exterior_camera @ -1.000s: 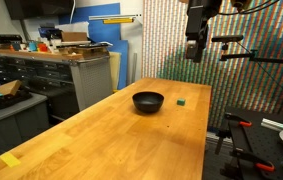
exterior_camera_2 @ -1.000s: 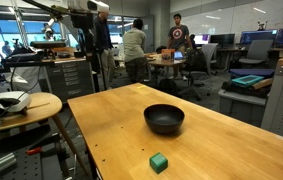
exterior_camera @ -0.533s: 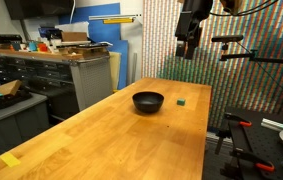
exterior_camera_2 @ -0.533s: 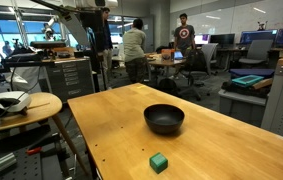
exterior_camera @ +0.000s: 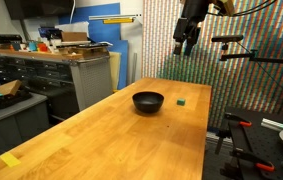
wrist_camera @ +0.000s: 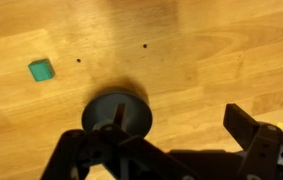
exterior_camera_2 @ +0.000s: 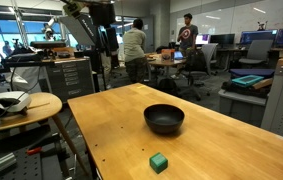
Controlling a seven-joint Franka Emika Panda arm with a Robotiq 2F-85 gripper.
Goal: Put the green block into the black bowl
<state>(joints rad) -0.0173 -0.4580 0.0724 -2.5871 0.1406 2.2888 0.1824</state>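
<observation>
The small green block (exterior_camera: 180, 101) lies on the wooden table (exterior_camera: 111, 140), a little way from the black bowl (exterior_camera: 148, 101). Both also show in an exterior view, the block (exterior_camera_2: 158, 162) near the table's front edge and the bowl (exterior_camera_2: 164, 119) behind it. My gripper (exterior_camera: 186, 42) hangs high above the far end of the table, well clear of both. In the wrist view the block (wrist_camera: 41, 69) is at the left and the bowl (wrist_camera: 119, 113) is partly behind my fingers. My gripper (wrist_camera: 161, 150) is open and empty.
A grey drawer cabinet (exterior_camera: 76, 75) with clutter stands beside the table. A stand with clamps (exterior_camera: 246, 55) is beside the table. A round side table (exterior_camera_2: 16, 105) stands close by. People (exterior_camera_2: 134, 45) stand in the background. Yellow tape (exterior_camera: 11, 160) marks the table.
My arm has shifted sideways high above the table, with the gripper still open. The block and bowl have not moved.
</observation>
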